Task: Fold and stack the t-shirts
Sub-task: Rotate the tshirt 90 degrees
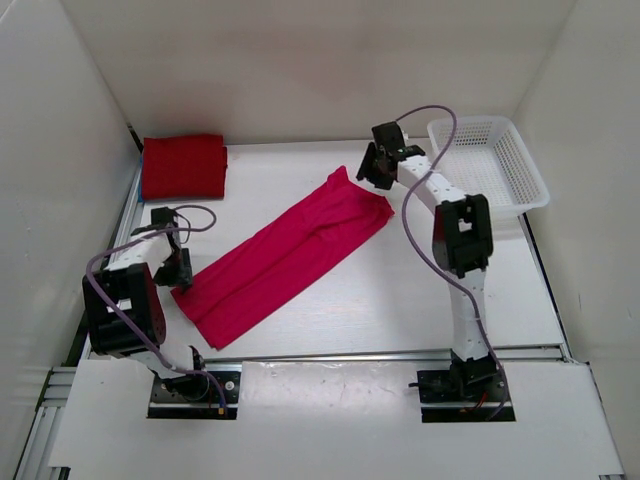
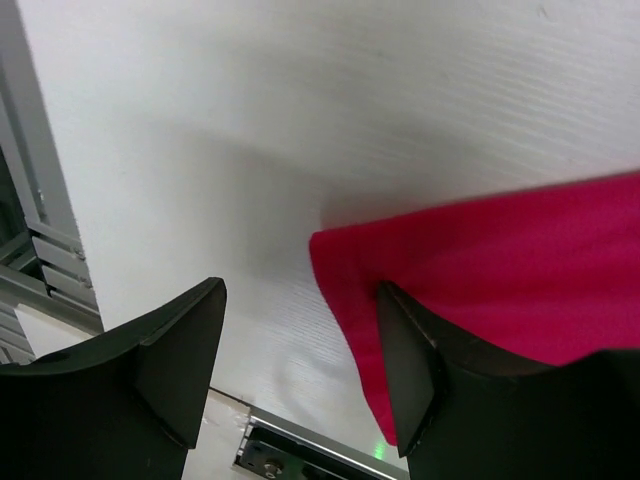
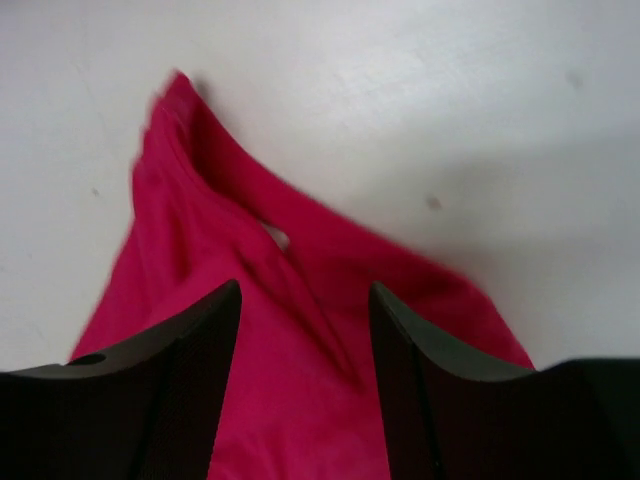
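Observation:
A bright pink-magenta t-shirt [image 1: 285, 255], folded into a long strip, lies diagonally across the white table. My left gripper [image 1: 180, 272] is open at the strip's near-left corner. In the left wrist view one finger [image 2: 410, 370] stands over the corner of the pink t-shirt [image 2: 500, 270], and the other finger is over bare table. My right gripper [image 1: 372, 170] hangs open just above the far end, with the rumpled pink cloth [image 3: 290, 380] below its spread jaws [image 3: 305, 290]. Neither gripper holds anything. A dark red t-shirt [image 1: 183, 166] lies folded at the back left.
A white plastic mesh basket [image 1: 488, 120] stands at the back right, close to the right arm. White walls close in the table on three sides. A metal rail [image 2: 40, 250] runs along the left edge, beside the left gripper.

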Controlling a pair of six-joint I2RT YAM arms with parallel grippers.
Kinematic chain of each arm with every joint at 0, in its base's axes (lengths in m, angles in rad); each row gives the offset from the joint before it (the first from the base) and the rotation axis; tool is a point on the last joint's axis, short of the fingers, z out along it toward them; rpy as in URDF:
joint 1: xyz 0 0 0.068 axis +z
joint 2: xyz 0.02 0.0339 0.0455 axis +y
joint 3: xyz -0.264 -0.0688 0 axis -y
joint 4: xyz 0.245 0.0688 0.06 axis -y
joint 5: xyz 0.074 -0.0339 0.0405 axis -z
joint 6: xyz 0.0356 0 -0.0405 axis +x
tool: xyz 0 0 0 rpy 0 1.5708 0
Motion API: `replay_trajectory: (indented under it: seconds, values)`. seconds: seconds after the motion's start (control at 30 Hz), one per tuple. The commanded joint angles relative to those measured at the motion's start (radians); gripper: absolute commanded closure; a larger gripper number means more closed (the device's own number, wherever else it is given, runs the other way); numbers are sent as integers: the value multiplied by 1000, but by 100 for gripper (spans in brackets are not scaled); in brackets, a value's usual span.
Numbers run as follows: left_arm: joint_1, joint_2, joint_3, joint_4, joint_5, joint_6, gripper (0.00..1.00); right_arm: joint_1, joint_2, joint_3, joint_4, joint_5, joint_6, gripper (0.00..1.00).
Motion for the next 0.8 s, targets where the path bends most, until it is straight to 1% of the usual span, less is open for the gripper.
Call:
replay_trajectory:
  seconds: [0.0, 0.03, 0.07, 0.13, 0.17, 0.2, 0.23, 0.37, 0.43, 0.5, 0.53, 0.57, 0.6, 0.63, 0.67, 0.7, 0.73, 0.77]
  values:
    - [22, 3, 56, -38, 24, -3, 27, -10, -230, -193, 18, 84, 66, 44]
    - [33, 3, 71, -38, 24, -3, 27, -21, -286, -249, 8, 66, 118, 50]
    - [33, 3, 72, -47, 24, -3, 27, -21, -311, -356, 8, 28, 143, 53]
    - [33, -9, 94, -60, 46, -3, 26, -32, -365, -458, 8, 19, 206, 58]
    - [33, -9, 95, -60, 46, -3, 26, -32, -376, -539, 8, 28, 221, 58]
    - [33, -20, 95, -70, 46, -3, 26, -32, -376, -569, 27, 28, 234, 57]
    - [33, -20, 95, -71, 46, -3, 26, -32, -376, -587, 53, 16, 243, 53]
    - [33, -20, 84, -81, 46, -3, 26, -32, -264, -534, 44, 25, 267, 52]
    - [33, -20, 84, -81, 36, -3, 26, -41, -198, -482, 33, 37, 290, 50]
    - [42, -29, 93, -94, 36, -3, 26, -50, -131, -425, 24, 37, 300, 50]
    - [42, -29, 104, -104, 36, -3, 25, -50, -108, -399, 15, 37, 300, 53]
    - [42, -29, 104, -104, 36, -3, 25, -50, -83, -370, 14, 37, 300, 68]
    - [42, -29, 116, -118, 47, -3, 25, -50, -28, -294, 14, 26, 300, 77]
    - [42, -29, 127, -132, 67, -3, 25, -50, 4, -240, 2, 26, 291, 94]
    - [42, -29, 127, -132, 79, -3, 25, -50, 74, -180, -12, 16, 280, 99]
    - [42, -29, 136, -141, 95, -3, 24, -59, 111, -38, -12, 15, 280, 100]
    - [42, -29, 148, -152, 110, -3, 24, -59, 153, 45, -12, 15, 266, 100]
    - [42, -29, 148, -152, 140, -3, 24, -68, 235, 134, -3, 15, 255, 100]
